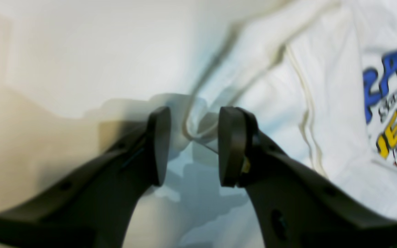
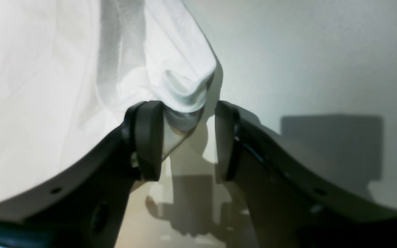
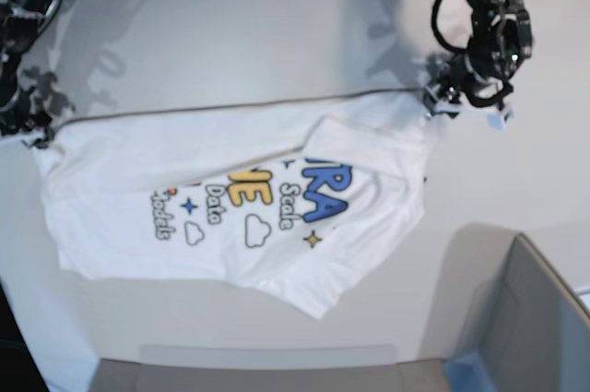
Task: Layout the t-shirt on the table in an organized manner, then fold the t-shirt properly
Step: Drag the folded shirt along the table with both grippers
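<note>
So from the base cam, going left to right: my right gripper (image 3: 37, 129) sits at the far left edge, right at one corner of the t-shirt (image 3: 230, 198), but it's mostly out of frame there, so you can't read the fingers. The shirt lies spread across the middle of the white table (image 3: 277, 23), print side up, top edge pulled into a straight line, lower part still rumpled with one flap folded over. Over on the right my left gripper (image 3: 442, 101) is at the other corner.

The wrist cams fill in what the base cam can't. Right wrist: my fingers (image 2: 148, 139) stand apart with a bunched lump of shirt (image 2: 181, 86) poking in between them, touching only one pad, not pinched. Left wrist (blurry): same deal, fingers (image 1: 159, 144) spread, a puckered bit of hem (image 1: 198, 120) between them, blue and yellow lettering (image 1: 388, 103) off to the side.
</note>
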You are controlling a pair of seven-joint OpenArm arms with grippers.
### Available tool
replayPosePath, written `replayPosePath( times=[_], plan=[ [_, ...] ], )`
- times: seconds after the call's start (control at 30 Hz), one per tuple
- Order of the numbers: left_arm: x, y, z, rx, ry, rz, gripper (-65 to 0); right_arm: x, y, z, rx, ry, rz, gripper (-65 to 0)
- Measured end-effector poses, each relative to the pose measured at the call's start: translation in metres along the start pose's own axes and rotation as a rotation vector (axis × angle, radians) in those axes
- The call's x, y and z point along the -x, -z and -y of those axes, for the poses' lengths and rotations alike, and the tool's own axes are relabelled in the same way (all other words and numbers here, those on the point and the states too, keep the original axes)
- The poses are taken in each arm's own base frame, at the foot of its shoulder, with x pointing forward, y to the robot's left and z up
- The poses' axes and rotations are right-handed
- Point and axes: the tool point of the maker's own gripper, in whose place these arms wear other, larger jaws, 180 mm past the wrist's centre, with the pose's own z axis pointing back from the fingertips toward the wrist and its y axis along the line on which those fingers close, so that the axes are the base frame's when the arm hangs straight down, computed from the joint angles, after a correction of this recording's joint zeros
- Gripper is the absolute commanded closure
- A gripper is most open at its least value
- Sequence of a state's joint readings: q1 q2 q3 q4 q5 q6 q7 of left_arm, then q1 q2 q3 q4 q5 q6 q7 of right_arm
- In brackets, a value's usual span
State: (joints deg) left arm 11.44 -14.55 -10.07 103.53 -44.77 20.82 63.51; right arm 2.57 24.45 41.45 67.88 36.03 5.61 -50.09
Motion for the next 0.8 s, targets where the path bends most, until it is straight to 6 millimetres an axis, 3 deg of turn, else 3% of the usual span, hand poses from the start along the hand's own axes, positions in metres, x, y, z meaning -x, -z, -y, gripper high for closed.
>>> replayPosePath(
  times=[0.3,0.47,0.53,0.67,0.8],
  plan=[
    [-0.004,0.033,0.006,-0.012,0.031,0.027,-24.1,0.000,0.000,0.001,0.002,-0.001,0.000,-25.4],
    [-0.002,0.036,0.008,-0.014,0.047,0.033,-23.4,-0.002,0.000,-0.001,-0.003,0.000,0.003,-24.9],
    [-0.002,0.036,0.008,-0.015,0.047,0.032,-20.0,-0.004,0.000,-0.003,-0.004,0.000,0.007,-21.7],
    [-0.002,0.036,0.006,-0.019,0.042,0.030,-10.5,-0.008,0.001,-0.006,-0.013,0.004,0.015,-8.6],
    [-0.001,0.037,0.004,-0.022,0.039,0.024,-6.4,-0.007,0.007,-0.005,-0.015,0.027,0.010,-0.2]
  ],
)
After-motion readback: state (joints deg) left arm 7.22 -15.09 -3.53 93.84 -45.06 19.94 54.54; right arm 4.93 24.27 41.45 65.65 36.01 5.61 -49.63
